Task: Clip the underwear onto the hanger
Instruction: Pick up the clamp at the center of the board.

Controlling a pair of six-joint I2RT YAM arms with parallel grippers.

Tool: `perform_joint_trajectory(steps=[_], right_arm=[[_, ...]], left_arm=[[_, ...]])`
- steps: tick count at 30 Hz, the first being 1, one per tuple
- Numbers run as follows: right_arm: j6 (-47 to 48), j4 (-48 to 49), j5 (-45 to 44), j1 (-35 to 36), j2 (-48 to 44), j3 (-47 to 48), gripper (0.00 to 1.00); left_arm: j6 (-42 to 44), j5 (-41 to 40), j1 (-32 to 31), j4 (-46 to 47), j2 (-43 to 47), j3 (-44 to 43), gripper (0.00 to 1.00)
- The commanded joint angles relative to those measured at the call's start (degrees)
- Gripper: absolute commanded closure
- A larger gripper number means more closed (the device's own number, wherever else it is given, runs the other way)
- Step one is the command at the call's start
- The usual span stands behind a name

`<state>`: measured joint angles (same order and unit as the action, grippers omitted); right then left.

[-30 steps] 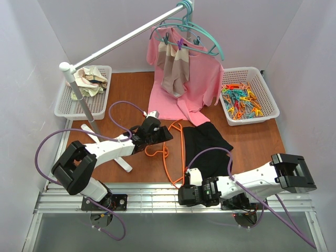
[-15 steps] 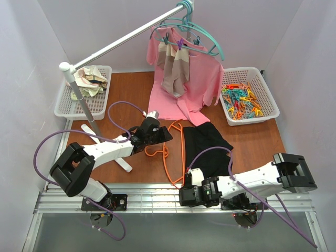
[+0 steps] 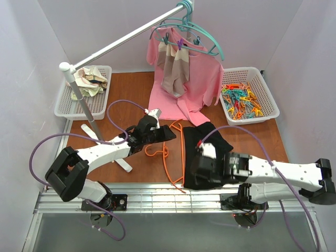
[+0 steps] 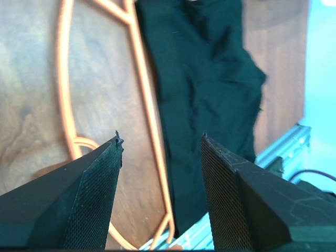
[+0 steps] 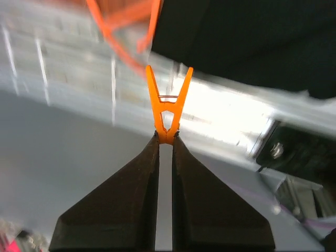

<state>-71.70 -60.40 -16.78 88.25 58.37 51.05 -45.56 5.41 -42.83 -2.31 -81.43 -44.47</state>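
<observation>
- Brown wood surface (image 3: pixel 257 142), white walls on three sides; a basket of coloured pegs (image 3: pixel 249 94) sits at the far right.
- Hanger (image 3: pixel 183 149) lies flat mid-surface. Its long bar runs near-to-far, with the hook toward the left arm.
- Underwear (image 3: pixel 210 137) lies flat just right of that bar. In the left wrist view the cloth's left edge (image 4: pixel 205 89) touches or slightly overlaps the bar (image 4: pixel 149 113); which one lies on top cannot be told.
- Left end effector (image 4: pixel 160 137): fingers spread, holding nothing, poised above the bar, which runs between them in that view.
- Right end effector (image 5: pixel 166 137): fingers pressed together on the tip of an orange clothespin (image 5: pixel 168 105), splayed end pointing forward. This view is blurred.
- Key relation: ahead of the clothespin, the hanger's near corner lies up-left and the black cloth edge up-right, neither touching it. The right arm hangs over the near end of the underwear and is the nearer arm.
- Judgement: the clothespin must travel forward and left to straddle bar and cloth together where they meet. No clip is on yet.
</observation>
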Motion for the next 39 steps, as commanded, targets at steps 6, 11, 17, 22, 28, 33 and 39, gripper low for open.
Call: perform_joint_trajectory(steps=[6, 11, 17, 22, 28, 33, 39], right_arm=[[38.4, 11.4, 3.7, -26.1, 11.0, 12.1, 0.99], [48.8, 21.2, 13.2, -36.5, 18.7, 16.9, 0.99], [54.4, 27.0, 35.5, -51.0, 19.5, 15.8, 0.99], [56.5, 29.8, 58.4, -62.7, 19.1, 12.4, 0.99], [56.8, 30.8, 77.1, -64.6, 21.6, 9.3, 0.99], [56.2, 32.1, 82.7, -64.6, 21.8, 8.7, 0.99], [53.9, 35.4, 86.5, -64.5, 22.7, 8.5, 0.99]], left_arm=[[2.7, 9.4, 3.8, 4.6, 10.4, 1.8, 0.46], [2.8, 17.4, 7.7, 9.9, 10.2, 2.0, 0.46], [-3.1, 33.9, 18.1, 22.7, 10.4, 6.0, 0.46], [-6.6, 49.2, 20.7, 32.0, 7.7, 6.8, 0.47], [-8.3, 50.8, 20.8, 33.5, 6.8, 6.9, 0.48], [-4.9, 48.7, 19.4, 28.4, 6.4, 4.4, 0.48], [-3.3, 44.8, 14.9, 25.5, 4.8, 3.2, 0.50]])
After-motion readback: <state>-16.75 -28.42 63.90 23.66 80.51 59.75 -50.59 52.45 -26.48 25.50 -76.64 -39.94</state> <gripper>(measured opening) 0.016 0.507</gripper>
